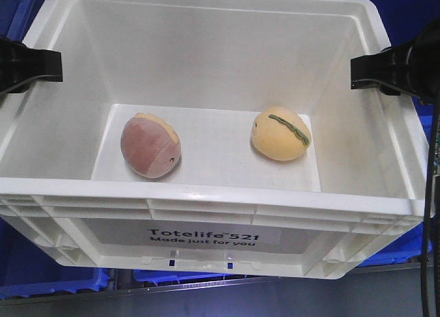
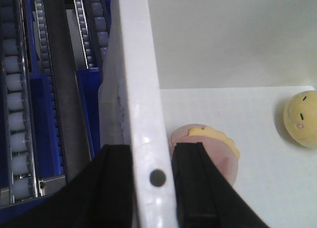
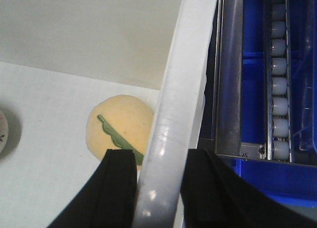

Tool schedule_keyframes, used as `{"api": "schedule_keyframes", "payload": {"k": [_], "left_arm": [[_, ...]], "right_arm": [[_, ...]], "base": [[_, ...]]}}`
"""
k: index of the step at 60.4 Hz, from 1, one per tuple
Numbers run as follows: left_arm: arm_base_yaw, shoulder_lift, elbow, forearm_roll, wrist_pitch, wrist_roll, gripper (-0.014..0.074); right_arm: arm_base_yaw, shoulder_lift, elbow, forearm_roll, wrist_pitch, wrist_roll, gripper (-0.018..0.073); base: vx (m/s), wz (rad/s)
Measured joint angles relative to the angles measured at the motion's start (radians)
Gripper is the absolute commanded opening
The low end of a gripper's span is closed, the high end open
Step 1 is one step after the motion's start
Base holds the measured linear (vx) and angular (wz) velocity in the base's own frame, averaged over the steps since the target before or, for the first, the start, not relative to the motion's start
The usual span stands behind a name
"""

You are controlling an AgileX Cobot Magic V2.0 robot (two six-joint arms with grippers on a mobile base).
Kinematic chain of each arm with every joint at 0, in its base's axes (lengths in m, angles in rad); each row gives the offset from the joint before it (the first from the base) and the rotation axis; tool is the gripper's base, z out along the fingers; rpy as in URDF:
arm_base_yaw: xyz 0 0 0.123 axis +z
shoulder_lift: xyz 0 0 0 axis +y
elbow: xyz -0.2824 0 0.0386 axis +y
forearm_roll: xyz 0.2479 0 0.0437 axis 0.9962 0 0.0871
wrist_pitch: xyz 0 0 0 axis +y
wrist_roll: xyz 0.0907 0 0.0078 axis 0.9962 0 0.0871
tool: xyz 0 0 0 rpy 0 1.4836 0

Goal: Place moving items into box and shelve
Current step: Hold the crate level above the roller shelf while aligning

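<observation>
Crate (image 1: pixel 206 214) is sitting between both arms, each gripper straddling a side rim. Left gripper (image 2: pixel 152 188) is clamping the left wall: one finger outside, one inside, closed narrow on the plastic with the rim running straight up between them. Right gripper (image 3: pixel 158 188) is doing the same on the right wall, fingers pinched tight against the rim on both faces.

Both toys are lying on the crate floor already. Pinkish-brown egg (image 1: pixel 150 146) is resting left of centre, just beside the inner left finger in the left wrist view, not touching the wall as far as I can tell. Yellow egg (image 1: pixel 280 133) with the green stripe is sitting right of centre, partly hidden behind the right rim in the right wrist view, close to the inner right finger.

Loading part is looking done; shelving is what's remaining. Key relation: crate's long axis is running left-right between the two grips, so both arms are needing to lift and travel together, level. Uneven lift is likely tilting the crate and rolling the eggs.

Blue bins (image 1: pixel 48 279) and roller rails (image 3: pixel 278 79) are sitting under and beside the crate
</observation>
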Motion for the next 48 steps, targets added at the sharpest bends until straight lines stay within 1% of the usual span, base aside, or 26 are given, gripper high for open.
{"api": "schedule_keyframes", "payload": {"k": [48], "left_arm": [[0.000, 0.000, 0.000, 0.000, 0.000, 0.000, -0.0006]], "right_arm": [[0.000, 0.000, 0.000, 0.000, 0.002, 0.000, -0.0005]], "base": [[0.06, 0.03]]}}
